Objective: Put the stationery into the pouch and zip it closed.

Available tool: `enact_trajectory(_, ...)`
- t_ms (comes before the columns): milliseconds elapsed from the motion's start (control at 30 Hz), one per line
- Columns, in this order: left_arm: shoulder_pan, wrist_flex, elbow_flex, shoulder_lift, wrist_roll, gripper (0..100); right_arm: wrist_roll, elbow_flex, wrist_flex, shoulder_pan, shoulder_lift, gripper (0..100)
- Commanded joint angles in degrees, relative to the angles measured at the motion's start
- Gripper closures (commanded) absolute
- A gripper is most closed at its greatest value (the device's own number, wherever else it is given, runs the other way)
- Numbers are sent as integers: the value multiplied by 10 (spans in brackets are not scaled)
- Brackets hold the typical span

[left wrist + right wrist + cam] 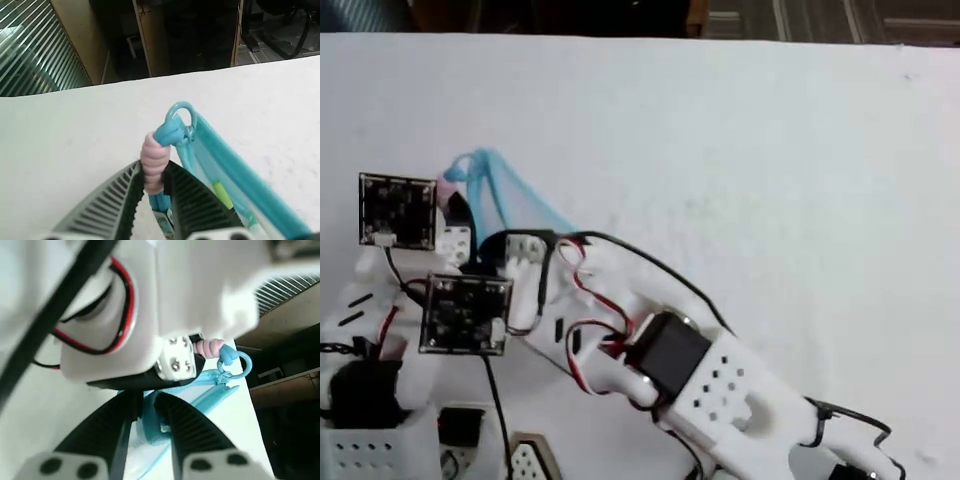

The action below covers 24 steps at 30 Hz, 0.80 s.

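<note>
Broadly, the white table [770, 150] spreads across the high view, and the 2 arms crowd its near left corner. The right arm [720, 385] lies slantwise from the near right toward the left. The left arm [360, 300] stands just beside it at the table's left edge.

Next in size is the blue pouch [505, 195], which sits just beyond both wrists on the table's left part and is held from 2 sides. The right gripper [146, 407] has its jaws drawn nearly together, with the pouch's blue edge [150, 427] pinched between them. The left gripper [152, 172] has its ribbed jaws pressed onto the pink pull [152, 162] at the pouch's zip end.

A blue loop [181, 107] rises from that same end, touching the pull's top. Through the pouch's see-through side [225, 165] a small green item [222, 194] shows inside, near the zip edge.
</note>
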<state>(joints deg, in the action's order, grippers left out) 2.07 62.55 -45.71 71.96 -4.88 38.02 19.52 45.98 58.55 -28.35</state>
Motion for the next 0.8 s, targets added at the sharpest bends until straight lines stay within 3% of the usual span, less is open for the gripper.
enact_trajectory(0,-36,18,20,6,-4,976,-33,-38,-86,-25,51,982)
enact_trajectory(500,-36,69,76,4,-4,976,-131,-38,-189,-104,104,982)
enact_trajectory(767,-36,76,76,4,-4,976,-139,-38,-197,-136,103,982)
